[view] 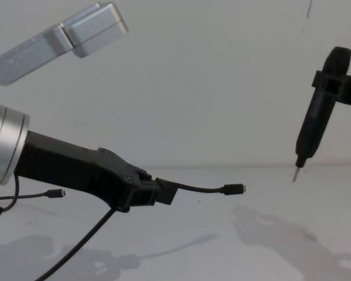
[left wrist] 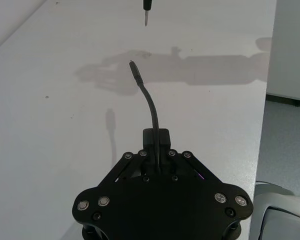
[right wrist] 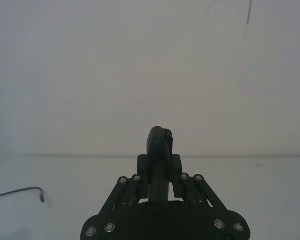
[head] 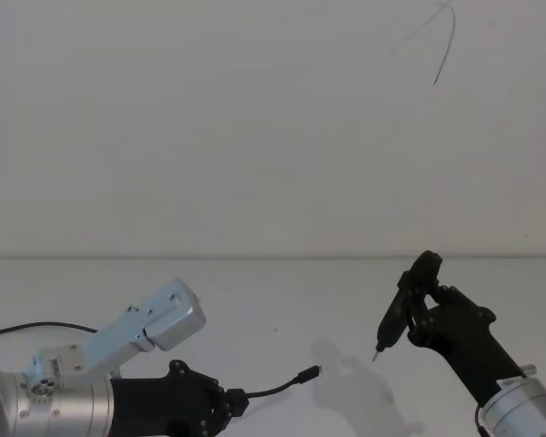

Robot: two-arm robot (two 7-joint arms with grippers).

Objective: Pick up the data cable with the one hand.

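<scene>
While pinched in the left gripper, low at the left over the white table and clear of the surface: the data cable. Jaws shut tight on it a short way behind the plug. Plain to see from the left wrist, black fingers pressed together round the black cord.

Free end arching forward and rightward out of the grip. Small black plug with its short silver tip pointing right, roughly level, up in the air. No contact between plug and tabletop. Rest of the cable dropping out behind the jaws, running down and away to the lower left in the chest view.

Over on the right, raised above the table: the right gripper, clamped shut on a slim black pen-like tool. Tool tilted, metal tip down, aimed at the table but well short of touching it. Plug and tool tip well apart, bare tabletop below the gap between them. From the left wrist, that same tool tip just poking in beyond the plug, farther off and nearly in line with it.

Far left in the chest view, below the left arm: a thinner black wire with a tiny plug of its own, apart from the gripped cable. Soft shadows of cable and tool on the table beneath.
</scene>
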